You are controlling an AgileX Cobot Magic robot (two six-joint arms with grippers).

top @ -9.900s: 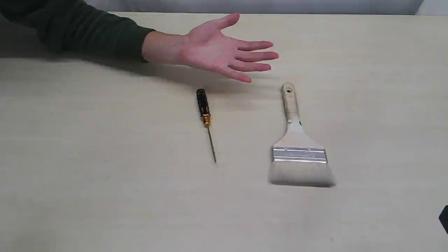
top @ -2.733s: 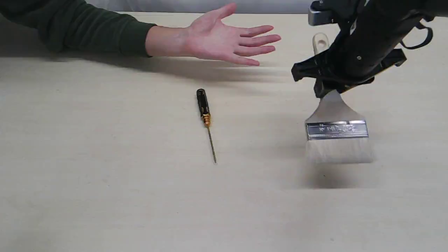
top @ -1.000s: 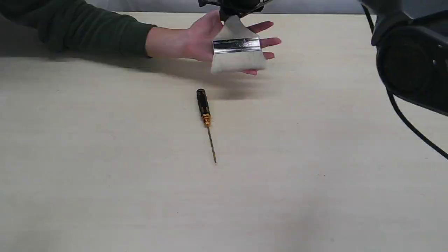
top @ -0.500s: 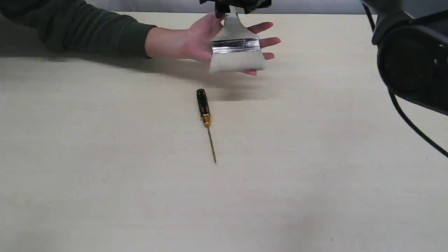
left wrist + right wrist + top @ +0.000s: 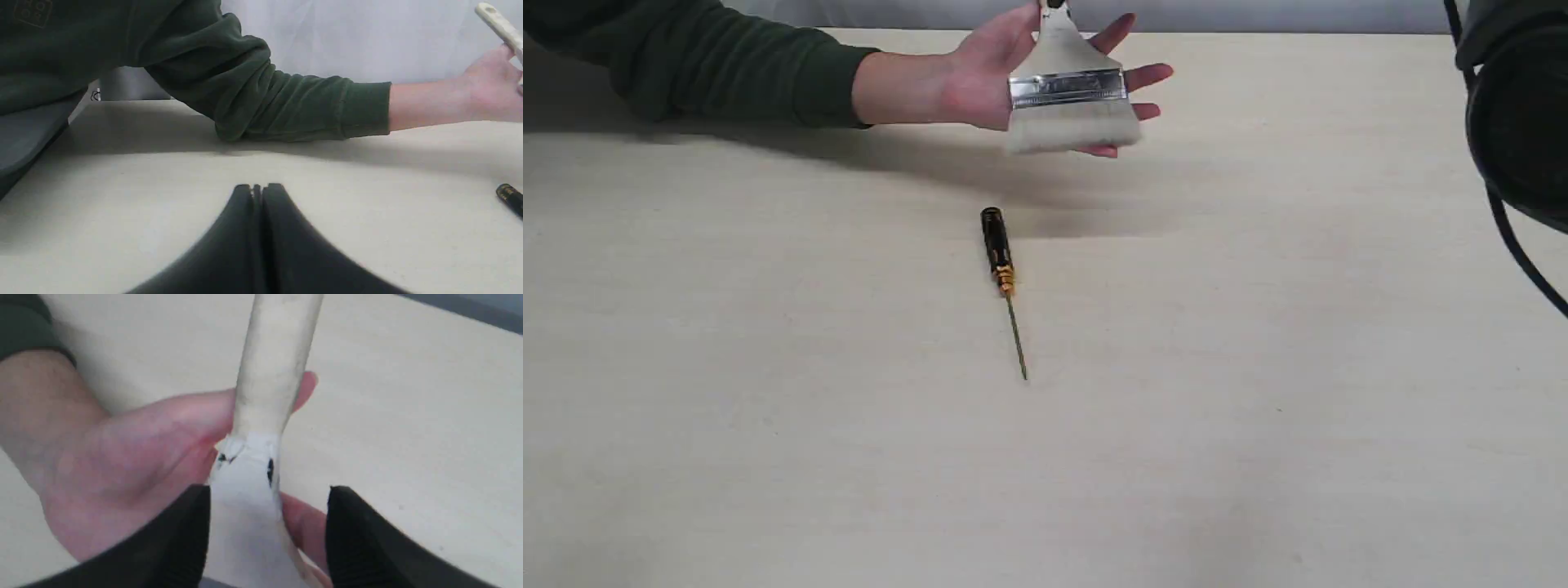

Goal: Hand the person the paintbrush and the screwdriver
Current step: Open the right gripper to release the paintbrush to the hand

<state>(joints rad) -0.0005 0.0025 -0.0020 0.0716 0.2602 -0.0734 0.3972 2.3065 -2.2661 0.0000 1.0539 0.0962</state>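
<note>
The paintbrush (image 5: 1070, 90) lies across the person's open palm (image 5: 980, 77) at the table's far side, bristles toward the camera. In the right wrist view its pale handle (image 5: 273, 363) stands between the two fingers of my right gripper (image 5: 267, 494). That gripper is open, with a clear gap on one side of the handle. The person's thumb (image 5: 196, 412) lies behind the handle. The screwdriver (image 5: 999, 253) lies on the table just in front of the hand; its black handle end (image 5: 508, 196) shows at the picture's edge. My left gripper (image 5: 257, 190) is shut and empty, well above the table.
The dark green sleeve (image 5: 703, 65) stretches along the far left of the beige table (image 5: 768, 408). My right arm's dark body and cable (image 5: 1519, 114) hang at the right edge. A grey wall runs behind the table.
My right gripper has opened and moved almost out of the exterior view's top. The brush now rests on the palm, and hand and brush have lifted slightly. The screwdriver has not moved.
</note>
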